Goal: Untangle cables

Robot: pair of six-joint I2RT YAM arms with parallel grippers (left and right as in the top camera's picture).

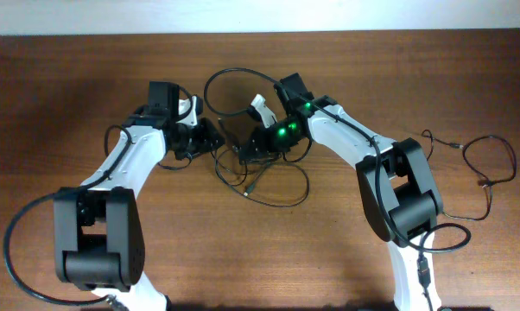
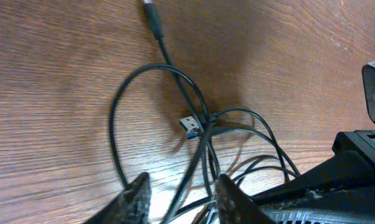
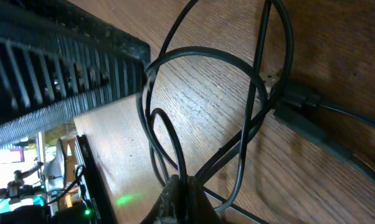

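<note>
Right up against the lens on your right wrist cam, the right claw (image 3: 182, 198) is pinched fully closed. A narrow loop of the cables (image 3: 169, 143) rises straight out of the pinch, so it has a strand gripped. Further out, bigger loops cross each other over the wood, and a dark connector (image 3: 294, 99) lies off to one side.

Your left claw (image 2: 182, 200) is a different story: it's only partway open. The two fingers (image 2: 137, 198) stand apart with a few strands running up through the gap. From that view I can't tell whether the pads actually touch them. Just past the tips the strands cross at a little blue-tongued plug (image 2: 190, 123). One strand carries on to a metal-tipped plug (image 2: 151, 14) near the far edge.

Neither wrist cam shows the full layout, but the overhead does. Both claws sit nose to nose in the middle of the table (image 1: 260, 268) with the tangle right between and just below them. One big loop arcs up behind the right arm, and another sags toward you. A separate cable (image 1: 489, 160) lies well apart, out by the right arm's base.
</note>
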